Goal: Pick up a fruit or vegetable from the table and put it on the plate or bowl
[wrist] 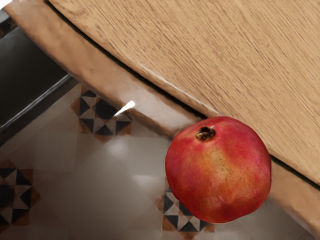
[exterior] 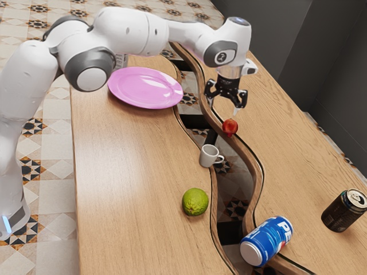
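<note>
A red pomegranate [exterior: 230,126] rests on the curved inner edge of the right-hand table; in the wrist view the pomegranate [wrist: 218,169] lies just under my hand, overhanging the rim. My black gripper [exterior: 226,103] hangs open a little above it and toward the exterior view's left, holding nothing. A pink plate [exterior: 145,87] sits at the far end of the left table. A green lime [exterior: 195,201] lies near that table's inner edge, nearer the camera.
A white cup [exterior: 210,155] stands between plate and lime at the table's edge. A blue soda can [exterior: 266,240] lies on its side and a dark can [exterior: 344,209] stands on the right table. A tiled-floor gap [exterior: 229,172] splits the two tables.
</note>
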You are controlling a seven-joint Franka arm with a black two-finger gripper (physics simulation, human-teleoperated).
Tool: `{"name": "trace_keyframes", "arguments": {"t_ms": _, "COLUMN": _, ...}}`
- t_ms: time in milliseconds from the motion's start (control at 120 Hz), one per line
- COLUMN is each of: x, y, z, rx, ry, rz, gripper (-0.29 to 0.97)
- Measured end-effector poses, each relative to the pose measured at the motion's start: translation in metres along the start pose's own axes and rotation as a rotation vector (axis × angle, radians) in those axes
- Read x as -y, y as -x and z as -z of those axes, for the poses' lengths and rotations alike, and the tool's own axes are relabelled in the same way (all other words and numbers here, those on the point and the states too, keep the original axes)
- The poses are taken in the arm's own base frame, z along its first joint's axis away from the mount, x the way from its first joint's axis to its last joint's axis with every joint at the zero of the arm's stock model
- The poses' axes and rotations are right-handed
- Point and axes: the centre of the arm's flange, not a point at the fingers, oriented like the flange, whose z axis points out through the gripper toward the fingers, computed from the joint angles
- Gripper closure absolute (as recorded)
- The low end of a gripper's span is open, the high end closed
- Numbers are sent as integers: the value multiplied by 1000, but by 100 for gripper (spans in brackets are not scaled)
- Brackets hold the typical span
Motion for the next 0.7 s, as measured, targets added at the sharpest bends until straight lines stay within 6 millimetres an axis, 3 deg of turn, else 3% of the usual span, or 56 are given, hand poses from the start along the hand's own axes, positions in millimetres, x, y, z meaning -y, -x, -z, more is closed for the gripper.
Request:
{"name": "trace_keyframes", "arguments": {"t_ms": 192, "x": -13, "y": 2, "z": -20, "rx": -13, "ry": 11, "rz": -64, "gripper": 0}}
{"name": "trace_keyframes", "arguments": {"t_ms": 700, "x": -16, "y": -10, "z": -61, "rx": -28, "ry": 8, "rz": -169, "gripper": 0}}
